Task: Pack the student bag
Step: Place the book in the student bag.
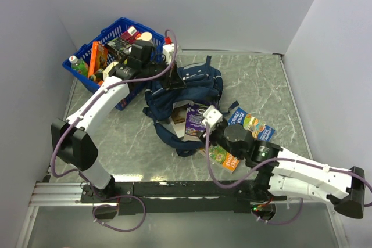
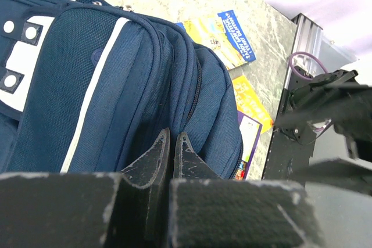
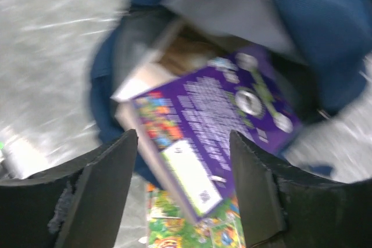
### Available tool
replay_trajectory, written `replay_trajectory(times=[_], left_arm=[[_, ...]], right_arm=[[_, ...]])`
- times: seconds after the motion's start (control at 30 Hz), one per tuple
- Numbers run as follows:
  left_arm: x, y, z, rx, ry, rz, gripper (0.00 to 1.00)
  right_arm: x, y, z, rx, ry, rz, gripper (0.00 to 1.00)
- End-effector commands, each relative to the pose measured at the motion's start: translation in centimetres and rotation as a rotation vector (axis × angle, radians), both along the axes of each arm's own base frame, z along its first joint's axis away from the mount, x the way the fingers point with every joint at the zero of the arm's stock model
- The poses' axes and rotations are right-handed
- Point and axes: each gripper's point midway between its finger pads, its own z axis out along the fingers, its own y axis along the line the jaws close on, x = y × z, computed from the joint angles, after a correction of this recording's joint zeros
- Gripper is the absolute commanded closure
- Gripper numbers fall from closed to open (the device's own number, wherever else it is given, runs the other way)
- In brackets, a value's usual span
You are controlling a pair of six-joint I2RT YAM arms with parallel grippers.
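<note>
The student bag [image 1: 195, 82] lies in the middle of the table, navy with white patches, its mouth open toward the arms. My left gripper [image 1: 174, 83] is shut on a fold of fabric at the bag's [image 2: 104, 79] top, the fingers [image 2: 157, 155] pressed together. My right gripper [image 3: 183, 137] stands open just in front of the mouth. A purple book [image 3: 221, 120] lies loose between its fingers without touching them, its far end inside the bag [image 3: 314, 33]. From above, the purple book [image 1: 193, 121] sticks out of the opening beside the right gripper [image 1: 203, 130].
A blue plastic basket [image 1: 90, 76] full of items stands at the back left, beside the left arm. A blue-and-yellow book [image 1: 251, 125] and an orange-green book [image 1: 224, 158] lie on the table right of the bag. White walls close in the left, back and right sides.
</note>
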Motion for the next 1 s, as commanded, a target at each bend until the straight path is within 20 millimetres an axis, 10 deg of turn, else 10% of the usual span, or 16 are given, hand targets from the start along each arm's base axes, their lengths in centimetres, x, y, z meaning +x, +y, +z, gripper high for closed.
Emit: replay_trajectory(times=[0.0, 0.13, 0.4, 0.7, 0.97], left_arm=[[-0.7, -0.6, 6.9, -0.146, -0.173, -0.037, 0.99], [-1.7, -0.7, 8.1, -0.153, -0.178, -0.058, 0.99], [-4.4, -0.4, 10.6, -0.17, -0.203, -0.136, 0.99], [-6.7, -0.8, 12.9, -0.194, -0.212, -0.193, 0.99], [-7.4, -1.0, 10.6, -0.156, -0.189, -0.202, 0.99]], right_arm=[[4.0, -1.8, 0.7, 0.028, -0.011, -0.265, 0.36], [6.6, -3.8, 1.1, 0.068, -0.03, -0.468, 0.44], [8.5, -7.6, -4.4, 0.135, 0.173, -0.692, 0.33], [7.6, -6.5, -7.9, 0.184, 0.322, -0.701, 0.39], [4.8, -3.3, -10.9, 0.427, 0.545, -0.609, 0.44]])
